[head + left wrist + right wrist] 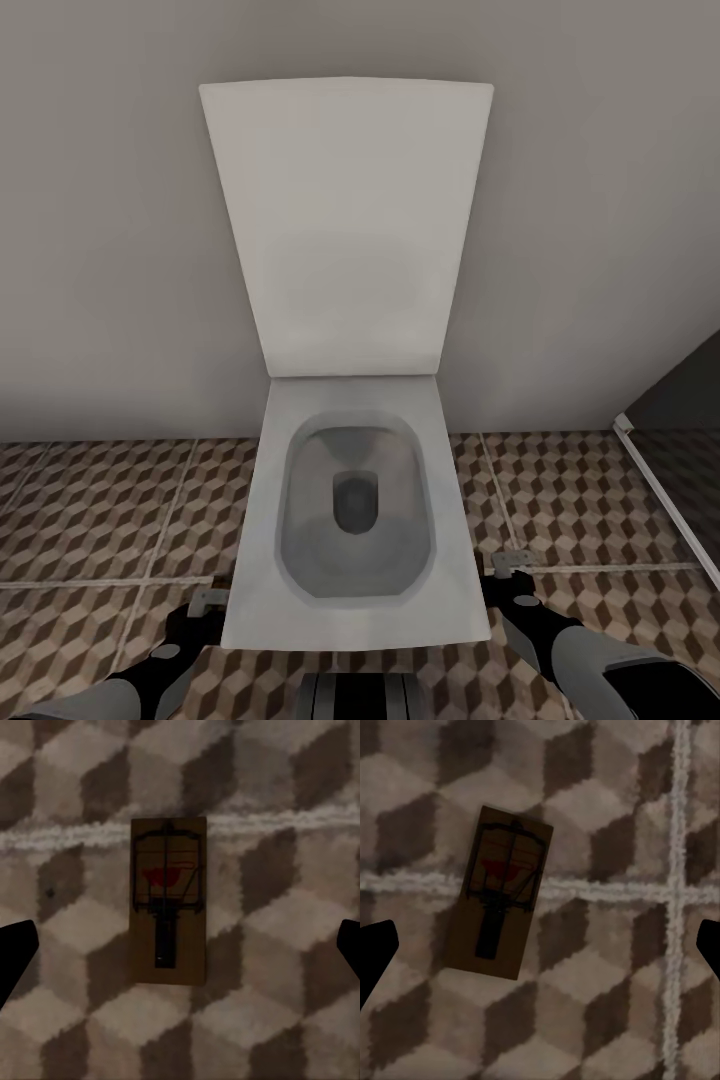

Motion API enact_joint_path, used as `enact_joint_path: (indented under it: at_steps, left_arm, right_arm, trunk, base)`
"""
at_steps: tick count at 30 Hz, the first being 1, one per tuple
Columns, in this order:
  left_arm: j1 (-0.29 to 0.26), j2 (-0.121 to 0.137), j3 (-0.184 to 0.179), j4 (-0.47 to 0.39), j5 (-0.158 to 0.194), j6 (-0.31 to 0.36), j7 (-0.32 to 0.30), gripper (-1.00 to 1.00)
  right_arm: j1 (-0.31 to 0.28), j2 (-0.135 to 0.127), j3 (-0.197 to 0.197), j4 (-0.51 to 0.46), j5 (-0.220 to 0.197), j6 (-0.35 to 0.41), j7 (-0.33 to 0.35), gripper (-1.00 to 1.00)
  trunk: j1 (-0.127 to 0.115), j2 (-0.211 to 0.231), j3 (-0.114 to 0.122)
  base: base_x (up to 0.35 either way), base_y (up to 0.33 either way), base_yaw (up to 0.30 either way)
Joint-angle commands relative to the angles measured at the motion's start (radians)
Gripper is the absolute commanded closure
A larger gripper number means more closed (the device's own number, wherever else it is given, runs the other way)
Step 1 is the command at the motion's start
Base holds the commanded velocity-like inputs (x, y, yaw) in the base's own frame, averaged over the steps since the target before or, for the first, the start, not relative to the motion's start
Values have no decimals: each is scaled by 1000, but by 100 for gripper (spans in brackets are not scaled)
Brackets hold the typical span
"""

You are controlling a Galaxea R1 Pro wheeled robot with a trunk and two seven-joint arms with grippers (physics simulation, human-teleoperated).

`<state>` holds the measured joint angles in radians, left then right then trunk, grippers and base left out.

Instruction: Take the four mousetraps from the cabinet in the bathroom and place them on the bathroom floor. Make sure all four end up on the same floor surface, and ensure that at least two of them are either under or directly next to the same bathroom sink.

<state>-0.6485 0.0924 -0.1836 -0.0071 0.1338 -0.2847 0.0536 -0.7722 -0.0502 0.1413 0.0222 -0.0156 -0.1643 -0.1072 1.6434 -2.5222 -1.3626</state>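
At the left of the head view we see our left end effector (pixel 205 603) low over the bathroom floor (pixel 90 520), just beside the left edge of the white toilet (pixel 355 520). In the left wrist view its two dark fingertips (pixel 15 956) stand far apart at the two edges of the picture, so it is spread and it holds nothing. Between them, on the tiles with the brown and cream cube pattern, lies one mousetrap (pixel 169 900), flat, with a red mark under its metal bar. One short end of it crosses a pale grout line (pixel 67 836).

In the middle of the head view stands the toilet against a grey wall (pixel 100 250). Its lid (pixel 345 220) is up and leans on the wall, and the bowl is open.

At the right of the toilet we see our right end effector (pixel 515 565), also low over the floor and close to a grout line. In the right wrist view its fingertips (pixel 375 956) are also wide apart at the picture's edges, so it is spread and empty. A second mousetrap (pixel 502 892) lies flat on the tiles between them, a little turned, and it lies across a grout line, near the place where two grout lines cross (pixel 679 892).

At the far right of the head view there is a dark panel with a white frame (pixel 665 490).
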Motion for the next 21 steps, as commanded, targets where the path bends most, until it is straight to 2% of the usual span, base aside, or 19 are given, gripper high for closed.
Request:
enact_joint_path:
  at_steps: [1, 15, 21]
  left_arm:
    - [0, 0, -9, 0, 10, -3, 2, -100]
    - [0, 7, -1, -4, 15, 11, 2, -100]
    - [-1, 28, 3, -17, 20, 49, 3, -100]
  right_arm:
    - [-1, 0, 7, 2, -1, -4, -3, -100]
    - [-1, -4, 7, 2, 0, -6, -3, -100]
    - [-1, -2, 7, 2, 1, -5, -3, -100]
  trunk:
    - [0, 0, -1]
    - [0, 0, -1]
    - [0, 0, -1]
  base:
    - [0, 0, 0]
    - [0, 0, 0]
    - [0, 0, 0]
